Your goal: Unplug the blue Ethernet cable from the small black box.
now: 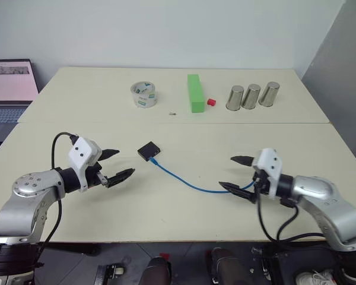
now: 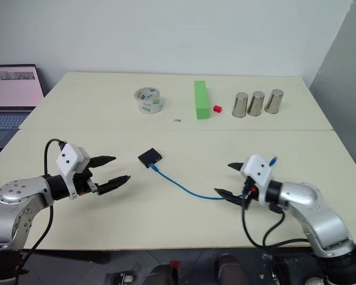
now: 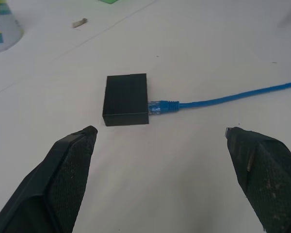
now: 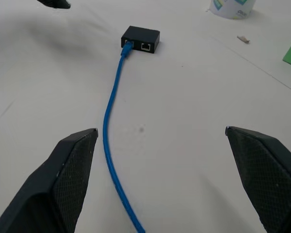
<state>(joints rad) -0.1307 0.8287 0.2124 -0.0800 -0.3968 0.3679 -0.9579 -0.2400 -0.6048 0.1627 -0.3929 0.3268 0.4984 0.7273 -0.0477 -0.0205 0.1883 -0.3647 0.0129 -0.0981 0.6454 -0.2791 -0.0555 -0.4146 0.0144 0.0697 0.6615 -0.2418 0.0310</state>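
The small black box (image 1: 148, 151) lies flat on the cream table, a little left of the middle. The blue Ethernet cable (image 1: 184, 180) is plugged into the side of the box (image 3: 126, 99) by its clear plug (image 3: 156, 107). From there it curves right across the table and passes under my right gripper (image 1: 226, 171). That gripper is open well above the table, with the cable (image 4: 111, 121) lying below its fingers, untouched. My left gripper (image 1: 121, 163) is open to the left of the box, pointing at it with a short gap and holding nothing.
At the back of the table are a tape roll (image 1: 144, 95), a green block (image 1: 194, 92) lying flat, a small red cube (image 1: 211, 102) and three metal cups (image 1: 251, 95). A laptop (image 1: 10, 89) sits off the far left. A seam crosses the table behind the box.
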